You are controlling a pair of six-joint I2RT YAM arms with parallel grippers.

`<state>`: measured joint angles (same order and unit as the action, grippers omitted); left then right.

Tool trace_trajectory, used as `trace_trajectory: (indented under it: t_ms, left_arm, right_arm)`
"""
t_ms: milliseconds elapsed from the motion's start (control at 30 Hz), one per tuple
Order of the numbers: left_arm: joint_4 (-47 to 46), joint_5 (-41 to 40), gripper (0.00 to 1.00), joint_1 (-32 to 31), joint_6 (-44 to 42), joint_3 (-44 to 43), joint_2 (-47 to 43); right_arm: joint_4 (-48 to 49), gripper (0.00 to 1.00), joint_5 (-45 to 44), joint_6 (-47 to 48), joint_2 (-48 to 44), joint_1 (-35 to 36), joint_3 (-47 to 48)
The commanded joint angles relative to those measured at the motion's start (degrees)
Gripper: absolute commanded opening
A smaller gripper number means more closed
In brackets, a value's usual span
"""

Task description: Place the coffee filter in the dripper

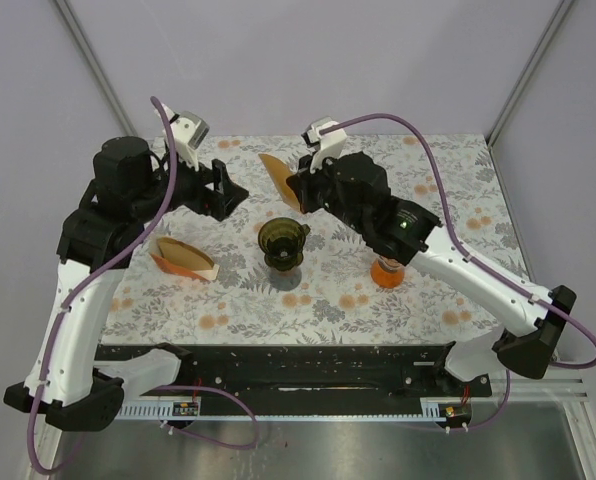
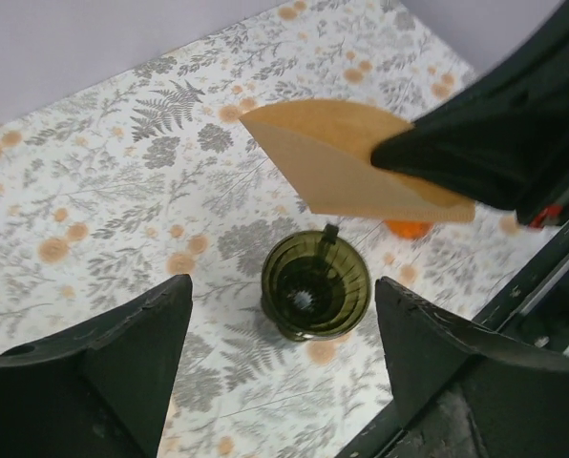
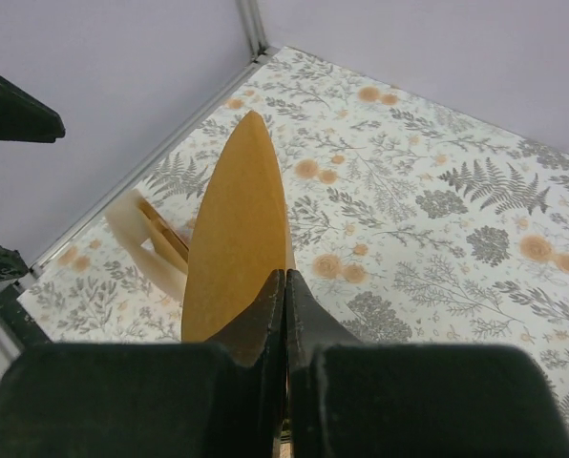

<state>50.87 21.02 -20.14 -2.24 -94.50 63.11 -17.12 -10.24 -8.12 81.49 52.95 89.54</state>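
Right gripper [image 3: 284, 283] clamped on coffee filter [image 3: 235, 224], its lower tip hidden between jaws, left gripper [image 2: 281, 298] stood wide, empty.

Left arm [image 1: 78, 310] and right arm [image 1: 478, 272], white and black
White shells are joined by black motor housings; purple cables [image 1: 158, 104] are looped alongside, and black fingers [image 2: 122, 353] are fitted.

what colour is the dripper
The dripper is dark olive green, clearest in the left wrist view.
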Motion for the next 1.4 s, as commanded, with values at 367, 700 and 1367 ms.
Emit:
trace_trajectory:
  t_ms: [367, 700, 1367]
  left_arm:
    - [-8.9, -3.4, 0.82, 0.0, 35.1, 2.6, 5.8]
    - [-9.1, -1.5, 0.54, 0.0, 38.0, 6.3, 8.4]
    - [-0.6, -7.6, 0.00, 0.0, 21.1, 4.7, 9.4]
  right_arm:
    - [6.8, 0.00, -27.5, 10.7, 5.3, 10.8, 2.6]
    - [7.1, 0.00, -30.5, 14.2, 7.3, 12.5, 3.5]
    - [9.3, 0.00, -35.0, 22.3, 4.0, 11.5, -0.2]
